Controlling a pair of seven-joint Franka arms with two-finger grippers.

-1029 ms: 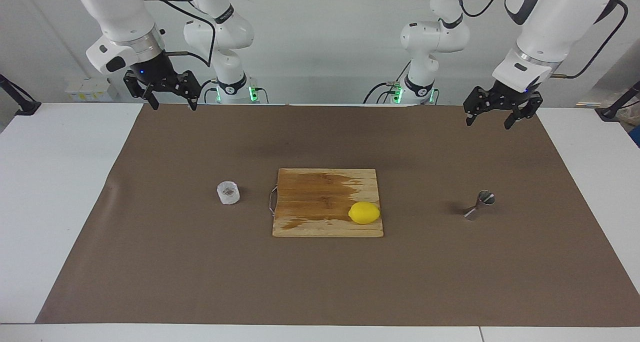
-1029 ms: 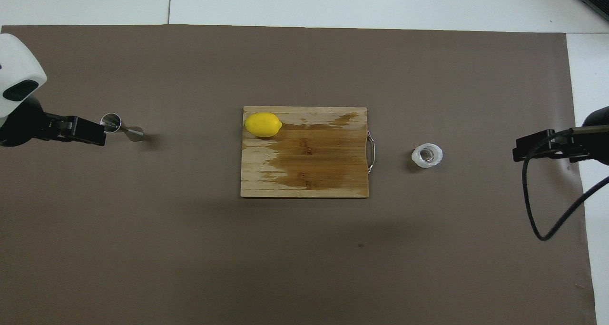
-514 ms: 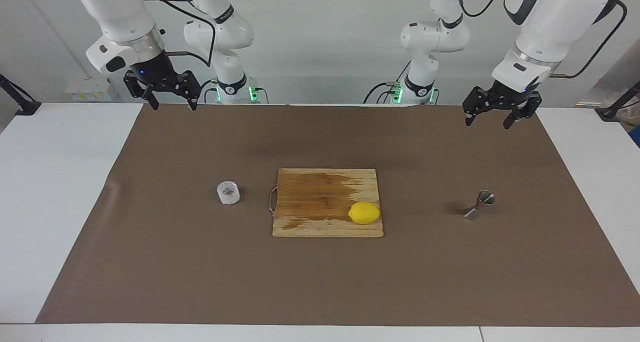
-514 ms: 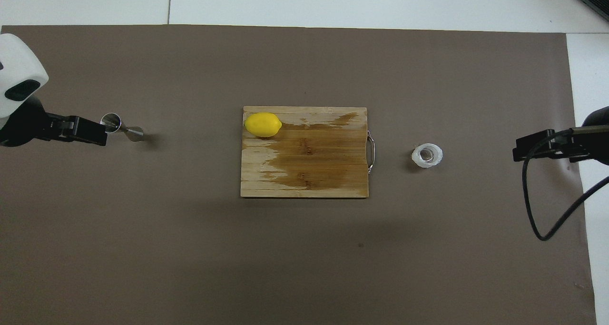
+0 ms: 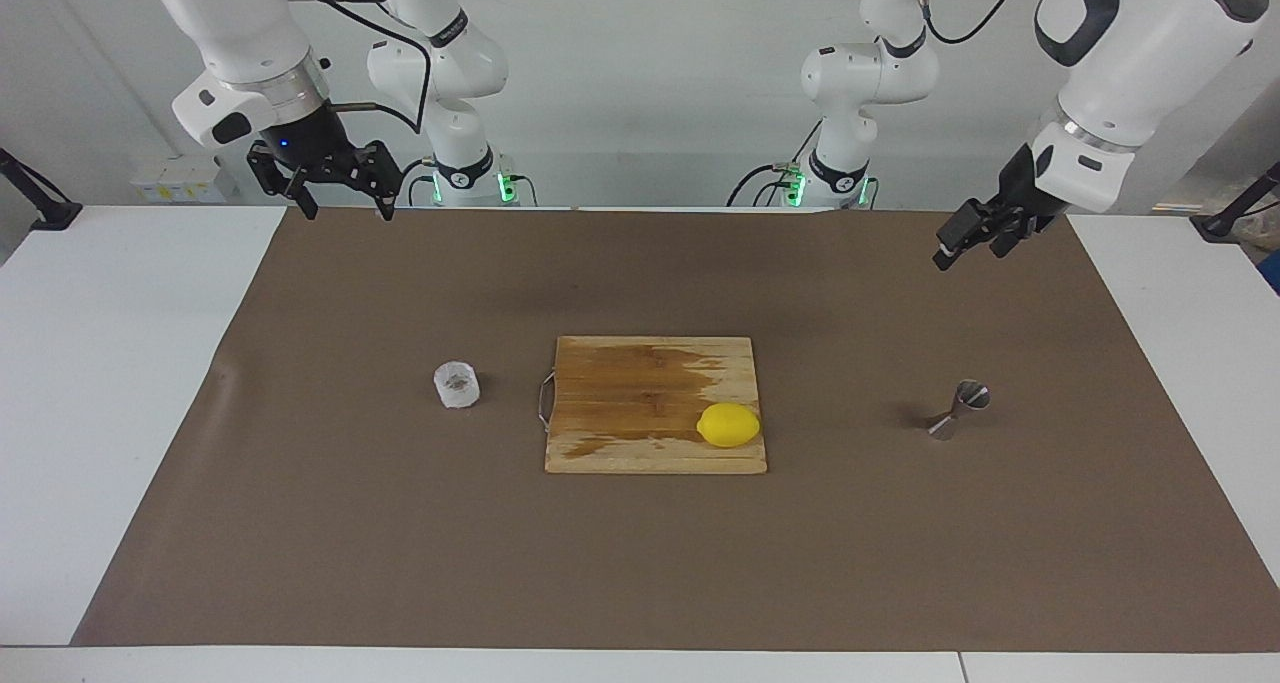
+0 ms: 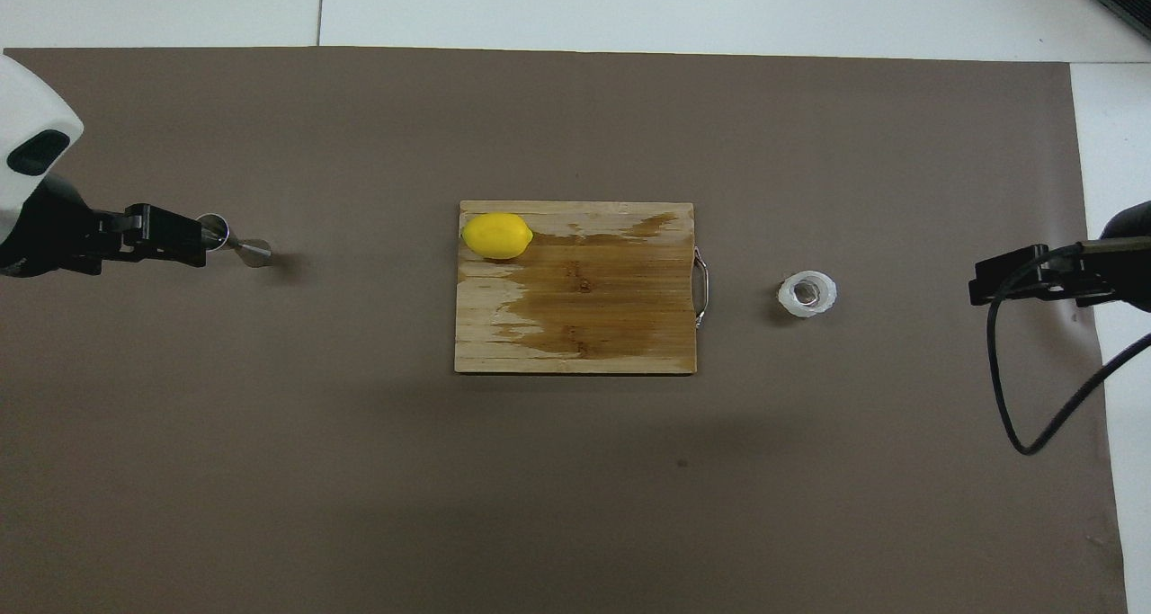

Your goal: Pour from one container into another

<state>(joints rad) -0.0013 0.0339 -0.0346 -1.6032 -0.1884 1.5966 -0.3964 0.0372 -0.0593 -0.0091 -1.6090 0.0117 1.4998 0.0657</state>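
My left gripper hangs open above the mat's left part, the jigger standing well below it. My right gripper waits open, well apart from the cup.

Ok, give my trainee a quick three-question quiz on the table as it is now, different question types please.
1. True or false: the lemon lies on the cutting board.
2. Which gripper is over the mat near the jigger? A) left gripper B) right gripper
3. Fill in: the plastic cup stands beside the board's ____ end.

Key: 1 true; 2 A; 3 handle.
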